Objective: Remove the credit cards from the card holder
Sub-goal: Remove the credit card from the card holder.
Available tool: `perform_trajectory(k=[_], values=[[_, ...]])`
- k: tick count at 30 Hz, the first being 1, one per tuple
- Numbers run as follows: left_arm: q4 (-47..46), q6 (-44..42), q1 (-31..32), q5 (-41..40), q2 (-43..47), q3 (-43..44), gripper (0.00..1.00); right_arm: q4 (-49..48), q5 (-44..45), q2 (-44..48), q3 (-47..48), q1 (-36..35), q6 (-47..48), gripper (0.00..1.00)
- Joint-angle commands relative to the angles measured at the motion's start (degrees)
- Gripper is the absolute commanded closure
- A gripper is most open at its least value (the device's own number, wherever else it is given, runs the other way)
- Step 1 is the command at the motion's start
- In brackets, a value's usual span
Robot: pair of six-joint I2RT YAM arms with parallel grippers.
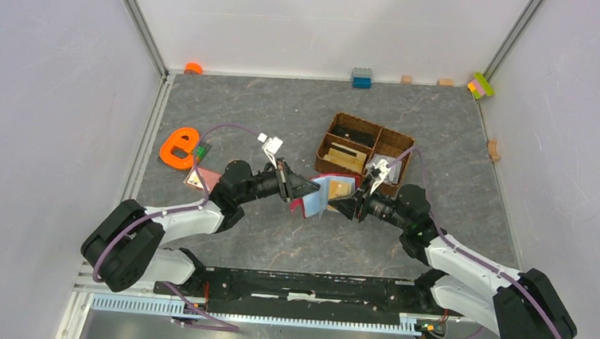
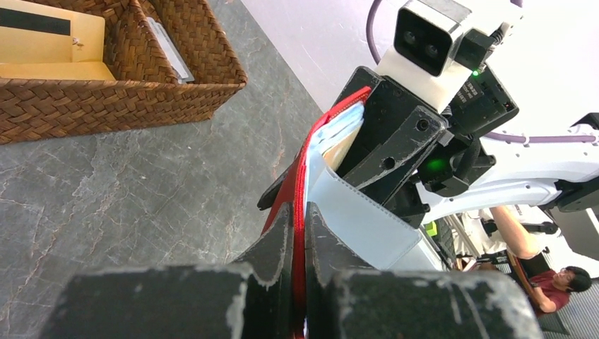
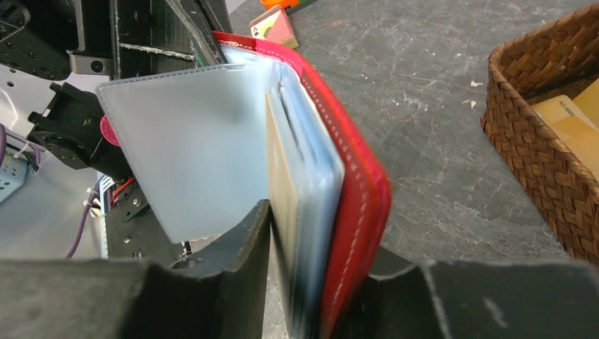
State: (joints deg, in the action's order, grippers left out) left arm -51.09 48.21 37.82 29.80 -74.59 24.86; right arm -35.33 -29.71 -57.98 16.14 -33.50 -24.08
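Both left gripper point(image 2: 298, 236) and right gripper point(image 3: 321, 258) clamp the card holder point(image 3: 362, 191); credit cards point(image 3: 282, 176) inside.

light is bright, even and diffuse in the top view, leaving only faint soft shadows on the table point(image 1: 285, 113). in the right wrist view the card holder point(image 3: 357, 205) edge is motion-blurred; the left wrist view's background blows out white.

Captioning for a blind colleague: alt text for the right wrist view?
The right claw grips an open red card holder, clear sleeves fanned out; the left claw holds its far edge. A wicker basket sits at right.
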Motion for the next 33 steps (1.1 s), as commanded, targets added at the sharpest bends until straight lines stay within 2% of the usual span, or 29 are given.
perform_trajectory(k=[1, 4, 7, 11, 12, 14, 17, 23, 28, 33], values=[[1.29, 0.94, 0.47, -3.65, -1.25, 3.72, 0.87, 1.89, 2.42, -1.11, 3.02, -0.25, 0.72, 0.70], [7.52, -0.83, 1.30, -7.72, -1.08, 5.51, 0.67, 4.39, 5.17, -2.45, 3.85, -0.25, 0.64, 0.92], [9.58, -1.01, 1.77, -9.94, -0.60, 5.74, 0.37, 5.82, 8.19, -2.71, 3.84, -0.30, 0.58, 0.94], [12.83, -2.99, 2.76, -11.37, -0.09, 6.64, 0.07, 10.15, 13.10, -3.55, 4.92, -0.19, 1.25, 0.98], [14.25, -3.85, 3.31, -11.72, -0.22, 7.18, 0.04, 9.79, 12.20, -4.08, 5.03, -0.20, 1.16, 0.98], [16.84, -5.92, 4.36, -12.35, -0.92, 8.75, 0.00, 8.60, 10.08, -4.90, 4.96, -0.20, 0.58, 0.99], [21.02, -7.63, 5.67, -14.15, -2.58, 10.95, 0.00, 7.76, 8.52, -5.27, 4.96, -0.23, 0.47, 0.99], [23.29, -8.41, 6.91, -14.11, -6.47, 13.28, 0.00, 6.88, 7.34, -5.55, 5.16, -0.25, 0.09, 0.91], [26.81, -11.48, 10.21, -14.96, -8.86, 16.59, 0.01, 5.28, 7.46, -6.36, 5.39, -1.08, -1.51, 0.96], [27.36, -11.82, 10.32, -16.76, -8.06, 16.26, 0.00, 6.23, 7.97, -6.54, 5.83, -1.61, -0.57, 1.00]])
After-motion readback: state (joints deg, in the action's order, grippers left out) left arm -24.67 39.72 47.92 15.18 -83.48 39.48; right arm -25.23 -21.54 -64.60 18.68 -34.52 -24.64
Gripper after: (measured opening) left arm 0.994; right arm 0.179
